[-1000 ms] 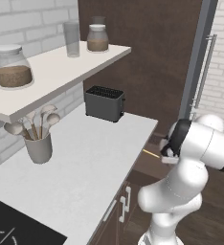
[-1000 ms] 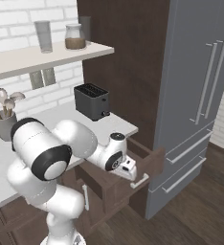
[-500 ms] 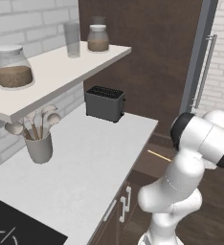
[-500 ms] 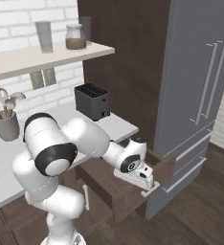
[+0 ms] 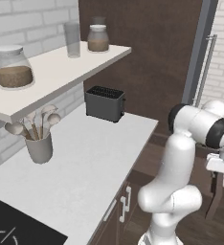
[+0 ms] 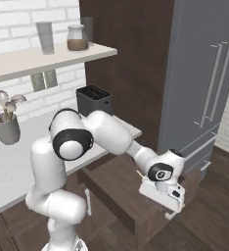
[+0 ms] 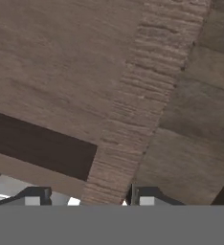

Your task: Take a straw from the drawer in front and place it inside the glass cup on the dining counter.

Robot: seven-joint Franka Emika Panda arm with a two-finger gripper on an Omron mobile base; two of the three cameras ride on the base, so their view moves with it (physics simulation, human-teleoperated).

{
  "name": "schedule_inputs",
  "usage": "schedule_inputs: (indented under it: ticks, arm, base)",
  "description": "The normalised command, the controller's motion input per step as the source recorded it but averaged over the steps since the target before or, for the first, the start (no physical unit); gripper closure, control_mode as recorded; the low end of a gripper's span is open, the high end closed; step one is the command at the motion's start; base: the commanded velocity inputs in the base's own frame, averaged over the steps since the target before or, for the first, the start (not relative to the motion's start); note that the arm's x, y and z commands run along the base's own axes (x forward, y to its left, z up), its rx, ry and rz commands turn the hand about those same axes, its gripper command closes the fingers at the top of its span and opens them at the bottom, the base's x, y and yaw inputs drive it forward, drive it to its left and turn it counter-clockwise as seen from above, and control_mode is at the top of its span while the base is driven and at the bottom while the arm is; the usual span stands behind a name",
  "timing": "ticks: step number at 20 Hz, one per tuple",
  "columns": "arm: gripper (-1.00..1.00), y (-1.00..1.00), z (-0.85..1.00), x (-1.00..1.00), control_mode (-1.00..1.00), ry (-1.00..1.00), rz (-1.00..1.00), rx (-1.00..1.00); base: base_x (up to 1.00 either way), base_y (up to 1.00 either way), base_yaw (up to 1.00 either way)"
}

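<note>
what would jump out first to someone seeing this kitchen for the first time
The big white arm dominates, bent low with its end effector at the front edge of the pulled-out dark wooden drawer below the white worktop. A thin yellow straw shows in the drawer beside the wrist. Behind, a black toaster sits on the worktop and jars line the shelf.
</note>
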Motion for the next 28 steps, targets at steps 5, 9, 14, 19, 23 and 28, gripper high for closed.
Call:
schedule_inputs:
  ticks: [5,9,14,19,23,28]
  arm:
    - [-1.0,0.25,0.58,-0.28,-1.0,-0.21,0.0,0.0]
    - [-1.0,0.46,0.69,-0.06,-1.0,-0.15,0.02,0.0]
    - [-1.0,0.77,0.01,0.27,-1.0,0.0,0.09,-0.01]
    - [-1.0,0.69,-0.13,0.44,-1.0,0.0,0.15,0.0]
    - [-1.0,0.3,-0.11,0.39,-1.0,0.0,0.21,0.0]
    - [-1.0,0.12,-0.14,0.38,-1.0,-0.09,0.24,0.0]
  base:
    - [0.0,0.0,0.0]
    - [0.0,0.0,0.0]
    - [0.0,0.0,0.0]
    - [0.0,0.0,0.0]
    - [0.0,0.0,0.0]
    - [0.0,0.0,0.0]
